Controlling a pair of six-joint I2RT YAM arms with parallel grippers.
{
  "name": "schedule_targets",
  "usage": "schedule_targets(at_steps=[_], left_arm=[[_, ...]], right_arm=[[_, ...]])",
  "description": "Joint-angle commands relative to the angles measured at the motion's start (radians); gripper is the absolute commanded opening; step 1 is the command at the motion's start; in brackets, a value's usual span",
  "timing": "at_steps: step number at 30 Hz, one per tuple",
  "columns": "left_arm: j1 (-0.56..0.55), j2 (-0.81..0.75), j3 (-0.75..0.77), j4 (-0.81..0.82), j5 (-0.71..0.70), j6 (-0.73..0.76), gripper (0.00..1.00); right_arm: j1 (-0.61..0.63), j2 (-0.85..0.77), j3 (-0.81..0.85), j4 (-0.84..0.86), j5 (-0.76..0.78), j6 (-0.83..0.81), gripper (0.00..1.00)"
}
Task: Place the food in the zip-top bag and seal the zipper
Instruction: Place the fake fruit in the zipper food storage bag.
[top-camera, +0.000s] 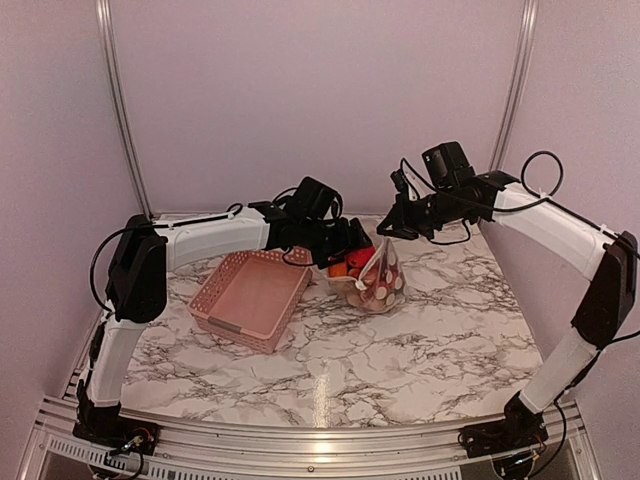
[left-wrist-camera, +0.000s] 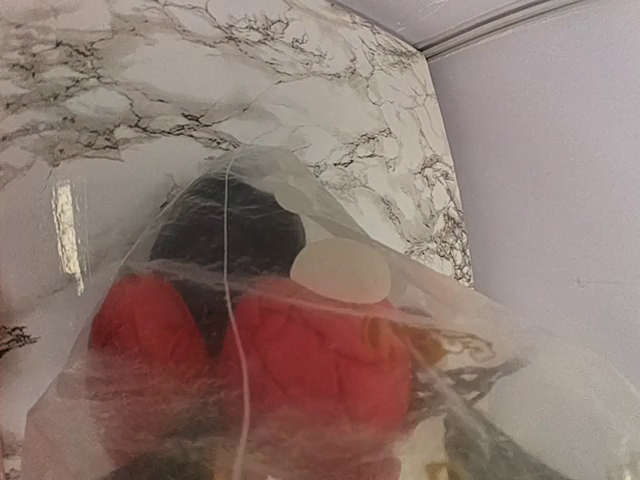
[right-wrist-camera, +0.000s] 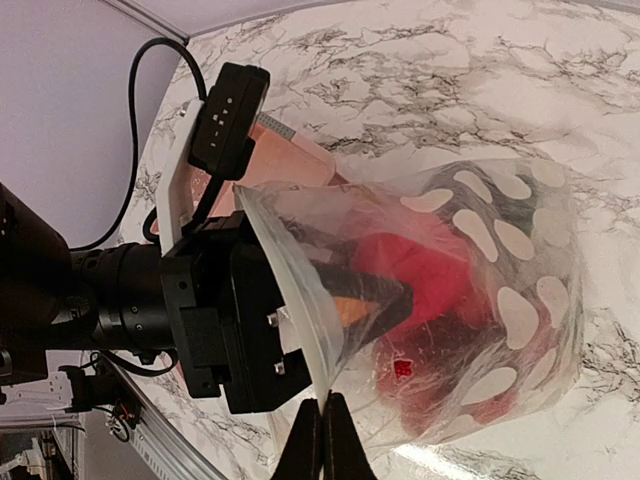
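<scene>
The zip-top bag (top-camera: 380, 285) stands upright at the table's middle, with red, dark and orange food inside. My right gripper (top-camera: 384, 232) is shut on the zipper (right-wrist-camera: 292, 275) at the mouth's edge, fingers (right-wrist-camera: 323, 430) pinching the whitish strip and holding the bag (right-wrist-camera: 510, 300) up. My left gripper (top-camera: 350, 255) reaches into the mouth from the left. Its fingers (right-wrist-camera: 395, 298) are inside the plastic with an orange piece (right-wrist-camera: 346, 308) between them; they stand wide open. The left wrist view is covered by the plastic (left-wrist-camera: 330, 190), showing red pieces (left-wrist-camera: 310, 350) and the dark eggplant (left-wrist-camera: 230, 230).
The pink lattice basket (top-camera: 225, 322) sits just left of the bag, under my left forearm, and looks empty. It also shows in the right wrist view (right-wrist-camera: 295, 160). The back wall stands close behind both grippers.
</scene>
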Motion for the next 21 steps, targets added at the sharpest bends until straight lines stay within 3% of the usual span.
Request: schedule_targets(at_steps=[1, 4, 15, 18, 21], left_arm=[[-0.005, -0.019, 0.007, 0.007, 0.001, 0.033, 0.88], [-0.006, -0.051, -0.002, 0.03, 0.032, 0.066, 0.98], [-0.009, -0.345, -0.165, 0.036, -0.015, 0.247, 0.99], [-0.025, -0.457, -0.278, 0.038, -0.179, 0.394, 0.99], [-0.058, -0.584, -0.446, 0.151, -0.314, 0.619, 0.99]], right_arm=[[0.01, -0.042, -0.015, 0.002, 0.003, 0.006, 0.0], [0.01, -0.042, -0.02, 0.007, 0.002, 0.012, 0.0], [0.01, -0.071, -0.018, -0.009, 0.02, -0.001, 0.0], [0.01, -0.089, -0.022, -0.02, 0.007, -0.028, 0.0], [0.01, -0.1, -0.019, -0.058, -0.039, -0.086, 0.0]])
